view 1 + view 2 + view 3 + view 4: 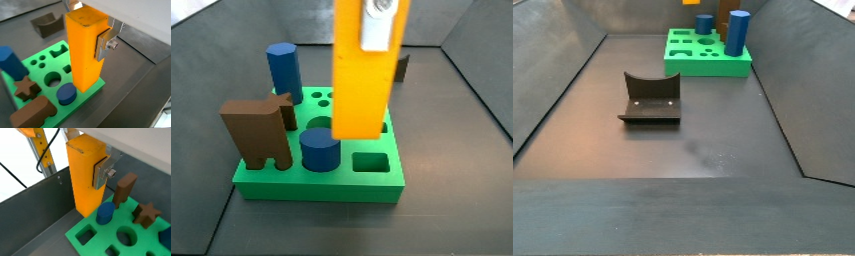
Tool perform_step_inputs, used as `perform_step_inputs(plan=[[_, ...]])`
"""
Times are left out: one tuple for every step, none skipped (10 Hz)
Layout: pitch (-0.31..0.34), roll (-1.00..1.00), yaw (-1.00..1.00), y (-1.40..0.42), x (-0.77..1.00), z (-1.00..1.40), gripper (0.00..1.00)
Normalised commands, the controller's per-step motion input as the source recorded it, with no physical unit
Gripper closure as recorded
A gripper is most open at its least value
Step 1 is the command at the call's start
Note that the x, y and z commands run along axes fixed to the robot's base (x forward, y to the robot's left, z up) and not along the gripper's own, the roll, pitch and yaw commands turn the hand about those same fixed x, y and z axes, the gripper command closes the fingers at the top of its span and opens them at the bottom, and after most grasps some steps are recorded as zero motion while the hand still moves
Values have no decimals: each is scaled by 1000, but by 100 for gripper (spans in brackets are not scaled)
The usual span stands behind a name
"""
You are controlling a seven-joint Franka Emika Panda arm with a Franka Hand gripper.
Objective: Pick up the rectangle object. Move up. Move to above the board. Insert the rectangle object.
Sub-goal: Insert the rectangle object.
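The rectangle object is a tall orange-yellow block that hangs upright, with my gripper shut on its upper part. One silver finger presses its side; the other finger is hidden behind it. The block shows in both wrist views, and in a side view it hangs above the green board, its lower end over the side with a square hole. My gripper is at the top of that view. Most of the block's length shows above the board.
On the board stand a blue hexagonal post, a brown notched block, a short blue cylinder and a brown star. The fixture stands on the dark floor away from the board. Dark walls close in the workspace.
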Motion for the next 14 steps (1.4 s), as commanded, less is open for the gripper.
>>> perform_step_inputs(plan=[[-24, -57, -531, 0, 674, -200, 100], [0, -13, -411, 0, 760, -217, 100], [0, 20, -71, 154, 26, -57, 100], [0, 84, -3, 31, 191, -509, 100], [-37, 174, 0, 9, 49, -806, 100], [-87, 194, 0, 0, 0, -886, 100], [-81, 153, 34, 0, 0, -869, 100], [-133, 136, 3, 49, -83, -791, 100], [-103, 126, 0, 103, -46, -760, 100], [-114, 100, 0, 137, 0, -743, 100], [-76, 119, 0, 149, 46, -734, 100], [-33, 94, 29, 177, 231, -654, 100], [0, 49, 46, 140, 489, -640, 100], [0, 7, 43, 80, 626, -677, 100]])
